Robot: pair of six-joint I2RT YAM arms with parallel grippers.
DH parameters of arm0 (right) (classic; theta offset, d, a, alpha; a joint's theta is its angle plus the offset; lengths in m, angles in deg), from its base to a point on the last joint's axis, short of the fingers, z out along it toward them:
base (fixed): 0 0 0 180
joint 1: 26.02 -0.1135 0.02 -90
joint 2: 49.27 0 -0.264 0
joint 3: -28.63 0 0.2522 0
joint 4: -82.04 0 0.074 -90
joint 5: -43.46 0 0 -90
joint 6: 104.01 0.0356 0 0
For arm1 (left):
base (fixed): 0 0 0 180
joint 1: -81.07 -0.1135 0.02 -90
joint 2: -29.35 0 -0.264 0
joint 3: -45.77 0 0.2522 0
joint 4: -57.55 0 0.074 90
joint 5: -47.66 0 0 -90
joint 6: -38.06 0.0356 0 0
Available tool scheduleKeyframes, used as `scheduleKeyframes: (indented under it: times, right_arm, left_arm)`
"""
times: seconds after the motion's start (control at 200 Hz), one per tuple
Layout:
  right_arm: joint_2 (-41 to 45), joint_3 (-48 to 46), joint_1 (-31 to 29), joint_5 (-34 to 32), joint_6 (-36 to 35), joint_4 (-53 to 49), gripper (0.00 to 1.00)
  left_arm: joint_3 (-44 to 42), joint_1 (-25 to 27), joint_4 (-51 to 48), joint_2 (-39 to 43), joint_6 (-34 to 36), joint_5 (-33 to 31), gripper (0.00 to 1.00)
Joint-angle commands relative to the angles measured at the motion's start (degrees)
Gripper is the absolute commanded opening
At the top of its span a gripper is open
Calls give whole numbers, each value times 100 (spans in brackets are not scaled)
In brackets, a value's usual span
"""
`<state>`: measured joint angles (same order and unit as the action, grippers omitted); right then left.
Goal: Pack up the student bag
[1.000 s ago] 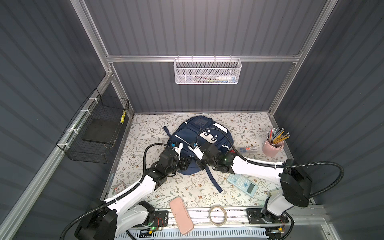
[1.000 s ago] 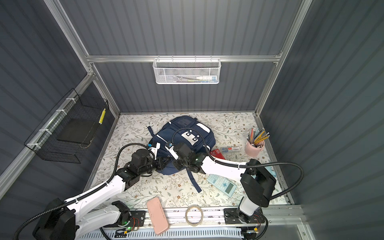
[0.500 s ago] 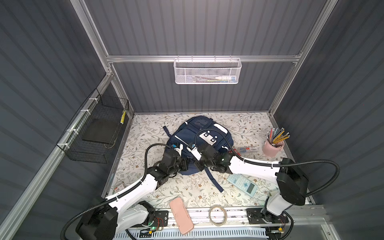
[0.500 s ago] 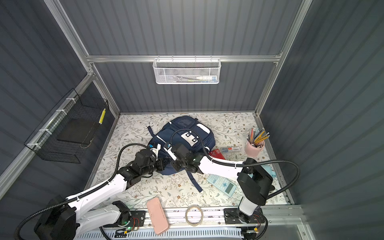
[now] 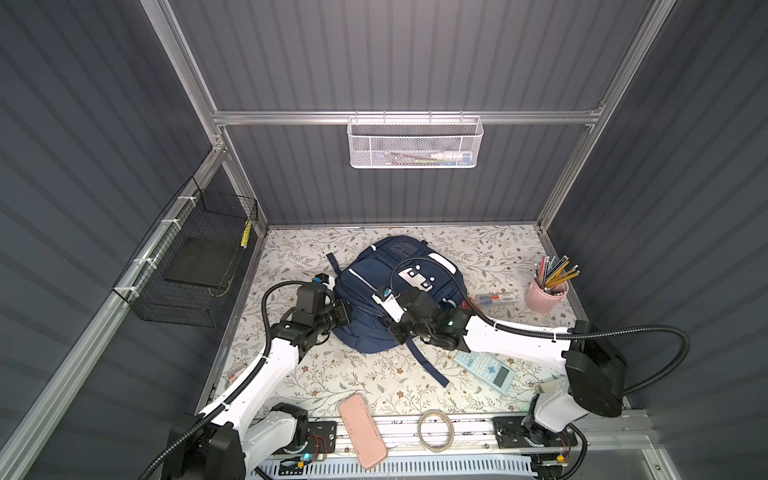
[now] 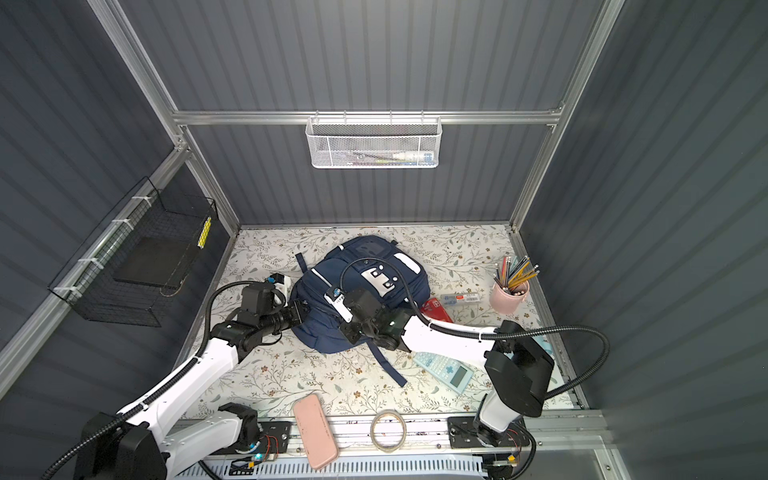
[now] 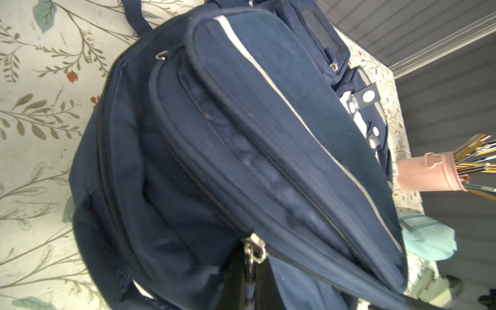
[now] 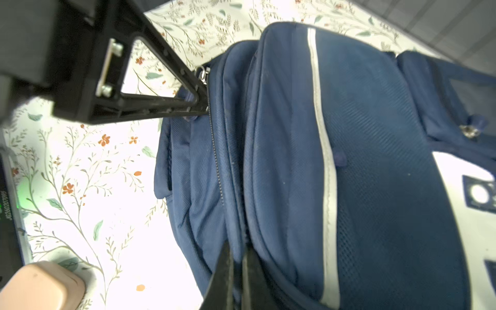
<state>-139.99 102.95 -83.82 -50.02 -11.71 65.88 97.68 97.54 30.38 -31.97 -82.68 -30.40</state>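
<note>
The left pincer (image 8: 204,99) stands with its fingers together on the zip pull (image 7: 253,249) at the side of the student bag (image 5: 365,332). The little metal slider shows right at its tips in both wrist views, so from here it looks clamped on that tab. The right pincer (image 8: 237,249) is likewise closed, nipping a fold of navy cloth beside the same line of zip teeth (image 8: 218,161), further along the bag's edge. The bag itself lies in the middle of the bench (image 5: 353,374), towards the back, white patches facing up, one strap trailing out towards the front. Along the stretch between the slider and the right pincer, the zip is already parted, but I see no lining. Everything that might go in lies outside: the calculator (image 5: 484,370) near the front right, the pink case (image 5: 361,432) and a ring of tape (image 5: 435,430) at the front edge, the cup of pencils (image 5: 544,297) off to the right. So I would judge the packing itself not begun. The step in hand is opening a compartment, one pincer on the pull and the other anchoring the cloth. The next move, I reckon, calls for drawing the pull along the curve of the track while the right side holds the fabric taut. Pull off the line of the teeth and the slider may jam, or the limp bag may simply slide across the bench.
</note>
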Motion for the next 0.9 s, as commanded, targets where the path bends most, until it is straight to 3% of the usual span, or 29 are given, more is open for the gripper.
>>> scheduleKeyframes:
  times: [0.0,0.26,0.325,0.41,0.565,0.64,0.735,0.81,0.896]
  right_arm:
    - [295,-241,107,-283,19,-446,0]
    - [204,-102,567,-544,165,-576,0]
    - [187,-64,720,-668,222,-733,0]
    - [266,-141,861,-710,182,-790,1]
    - [460,-258,1084,-925,431,-894,11]
    - [532,-323,1254,-754,671,-915,20]
    - [794,-408,1203,-518,684,-871,43]
    - [1258,-845,839,-624,225,-285,55]
    - [1602,-1257,510,-421,-496,173,61]
  left_arm:
    - [385,-487,-204,83,212,-540,0]
    - [-128,-327,-751,1147,-157,442,0]
    - [-332,15,-654,1287,-397,565,0]
    - [-451,700,-594,1281,-640,246,0]
    - [-552,1354,-91,1131,-1000,87,0]
    - [-479,1711,194,846,-1051,14,0]
    - [-439,2114,608,459,-1224,-77,0]
    - [-411,2141,866,295,-1273,-27,0]
    - [-216,2141,743,245,-1157,-155,0]
